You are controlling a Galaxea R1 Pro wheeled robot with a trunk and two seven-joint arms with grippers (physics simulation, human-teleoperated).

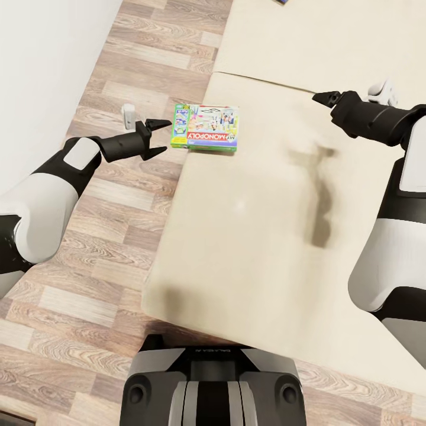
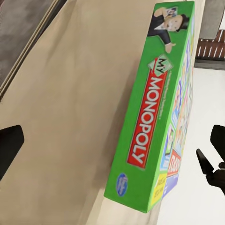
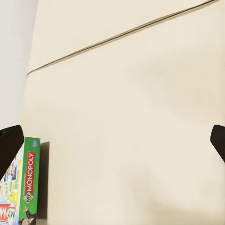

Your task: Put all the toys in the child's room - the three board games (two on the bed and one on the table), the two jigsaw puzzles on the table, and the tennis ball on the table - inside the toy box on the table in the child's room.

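Beige bed (image 1: pixel 248 236) over plank floor. MY MONOPOLY box (image 1: pixel 205 128) lay flat at bed's left edge, long axis across it. Left gripper (image 1: pixel 156 137) spread, empty, just beside box. Right gripper (image 1: pixel 324 98) beyond, jaws apart, empty.

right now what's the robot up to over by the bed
The robot stands at the bed, going for the MY MONOPOLY board game lying flat at the mattress's edge. Its left gripper is open, level with the box's near end, with nothing between the fingers yet. The right gripper hangs over bare mattress, off to the side, open and empty. Nothing has been lifted.
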